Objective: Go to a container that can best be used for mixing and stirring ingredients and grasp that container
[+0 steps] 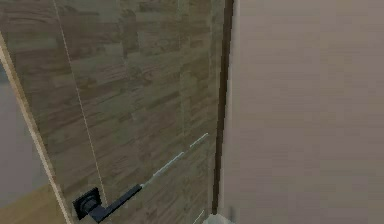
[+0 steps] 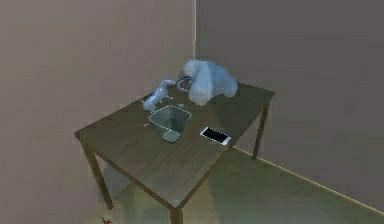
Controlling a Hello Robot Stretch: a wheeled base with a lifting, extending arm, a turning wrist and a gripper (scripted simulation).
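Observation:
A grey, bowl-like container (image 2: 170, 121) stands near the middle of a wooden table (image 2: 120, 140) in the arm side view. To its left on the tabletop lies a small pale blue-white object (image 2: 155, 98). A flat phone (image 2: 216, 135) with a dark screen lies to the container's right, near the table's front edge.
A wood-grain door (image 1: 130, 90) with a dark lever handle (image 1: 100, 208) stands very close in the forward view, with its dark frame (image 1: 224, 100) and a beige wall (image 1: 310, 110) to the right. Plain walls stand behind the table, and bare floor (image 2: 300, 205) lies around it.

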